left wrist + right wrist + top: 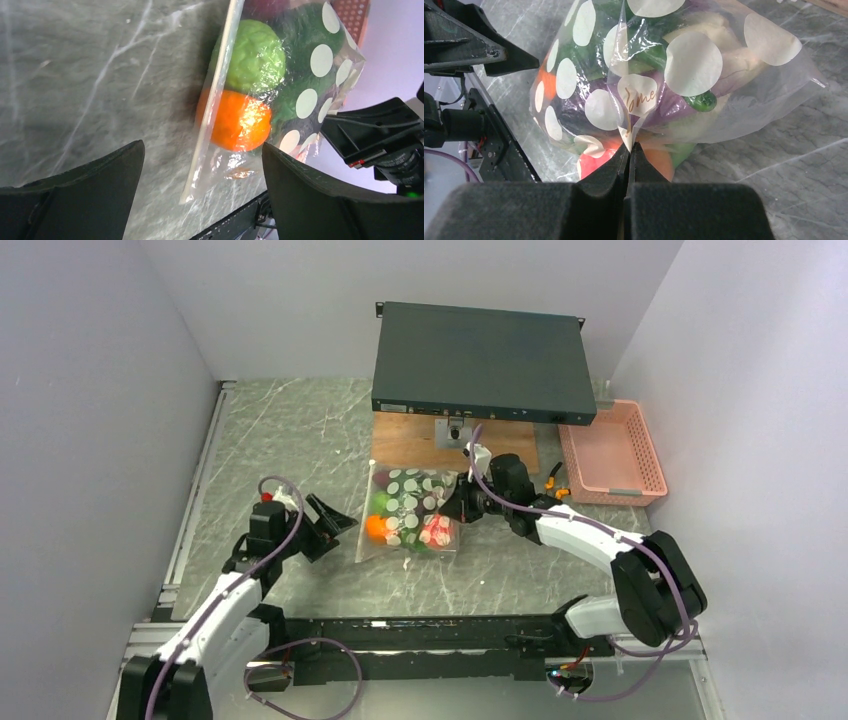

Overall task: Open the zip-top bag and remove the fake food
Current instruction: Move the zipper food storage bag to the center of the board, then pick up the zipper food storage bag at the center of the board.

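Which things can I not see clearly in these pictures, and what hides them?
Top view: whether the zip-top bag is sealed; its edge strip is too small.
Right wrist view: fake food low in the bag, behind the shut right end effector and the white dots.
Left wrist view: the bag's far end, cut off by the top edge.

Grey marble-look table (300, 440) w/ zip-top bag (410, 512) mid, wood board (400, 445) behind, pink basket (612, 452) far R
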